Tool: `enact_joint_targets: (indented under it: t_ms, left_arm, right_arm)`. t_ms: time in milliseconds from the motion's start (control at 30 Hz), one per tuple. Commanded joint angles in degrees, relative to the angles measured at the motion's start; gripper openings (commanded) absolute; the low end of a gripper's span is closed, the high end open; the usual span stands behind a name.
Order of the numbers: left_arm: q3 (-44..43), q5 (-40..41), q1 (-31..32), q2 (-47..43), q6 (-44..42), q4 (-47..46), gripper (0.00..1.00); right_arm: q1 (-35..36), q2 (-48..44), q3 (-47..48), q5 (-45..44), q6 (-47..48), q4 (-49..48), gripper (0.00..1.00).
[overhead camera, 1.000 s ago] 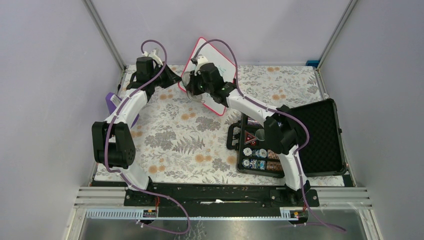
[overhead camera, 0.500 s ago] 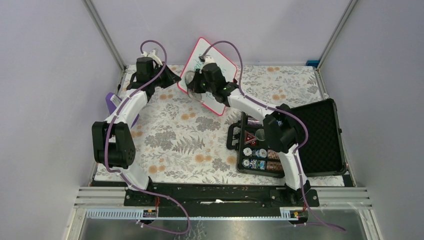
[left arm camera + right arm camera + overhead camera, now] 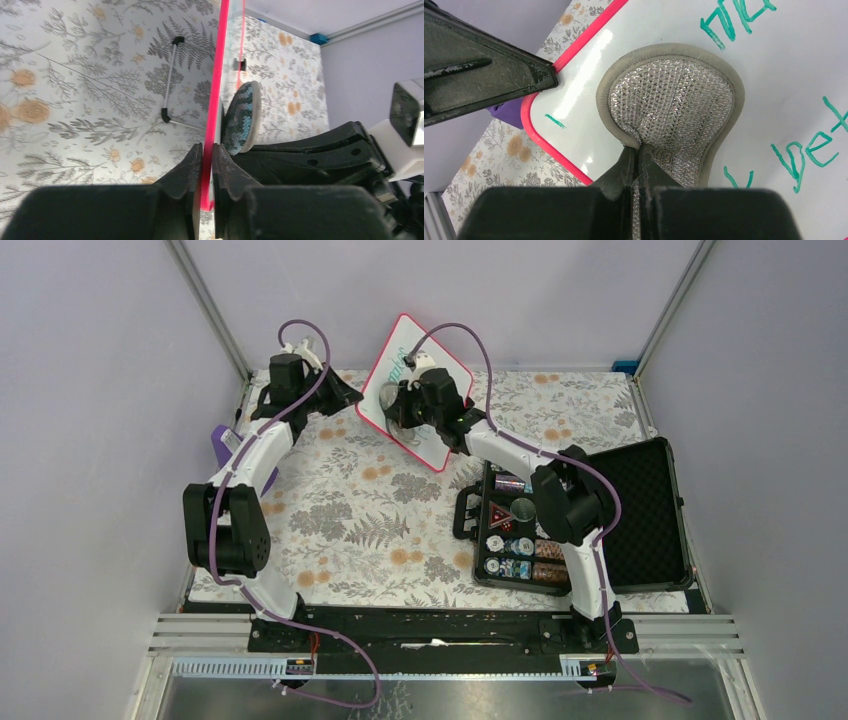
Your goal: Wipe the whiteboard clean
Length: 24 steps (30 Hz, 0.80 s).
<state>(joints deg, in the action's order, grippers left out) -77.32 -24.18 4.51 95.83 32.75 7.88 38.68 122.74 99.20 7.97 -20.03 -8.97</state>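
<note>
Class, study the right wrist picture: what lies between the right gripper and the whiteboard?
A round mesh-faced pad, pinched in the right gripper, lies against the whiteboard. The right wrist view shows it plainly.

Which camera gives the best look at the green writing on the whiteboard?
The right wrist view: the green writing shows large and sharp on the whiteboard around the cleaning pad. The top camera shows only faint marks; the left wrist view sees the board edge-on, no writing.

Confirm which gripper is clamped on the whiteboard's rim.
The left gripper: its jaws pinch the whiteboard's red edge. The right gripper instead grips a silvery mesh pad held over the board's written face.
</note>
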Motion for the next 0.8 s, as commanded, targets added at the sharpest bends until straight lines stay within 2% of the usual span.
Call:
enact_joint_targets:
  t_ms: [0,100,200,267,367,533,767]
  left_arm:
    - [1.7,-14.8,-2.0,-2.4,9.6,-9.4,0.16]
    - [3.9,-17.9,-4.4,-3.3,12.7,-14.6,0.30]
    - [4.0,-18.1,-4.4,-3.1,12.2,-14.5,0.50]
    - [3.9,-18.1,-4.4,-2.4,12.2,-14.5,0.53]
    - [4.0,-17.7,-4.4,-1.8,12.1,-14.5,0.47]
    - [4.4,-16.9,-4.5,-1.2,12.5,-14.5,0.27]
    - [4.8,-16.8,-4.4,0.1,13.2,-14.5,0.16]
  right_arm:
    - [2.5,-1.2,-1.3,1.7,3.0,1.3,0.00]
    - [2.5,-1.0,-1.4,1.6,3.3,1.3,0.00]
    - [2.4,-0.8,-1.0,1.7,3.4,1.5,0.00]
    - [2.4,-0.7,-0.4,1.8,3.3,1.7,0.00]
    - [2.5,-0.6,0.5,1.8,3.4,2.0,0.00]
    - [2.5,-0.1,2.1,1.9,3.6,3.2,0.00]
    - [2.9,1.0,5.5,3.1,3.8,4.6,0.00]
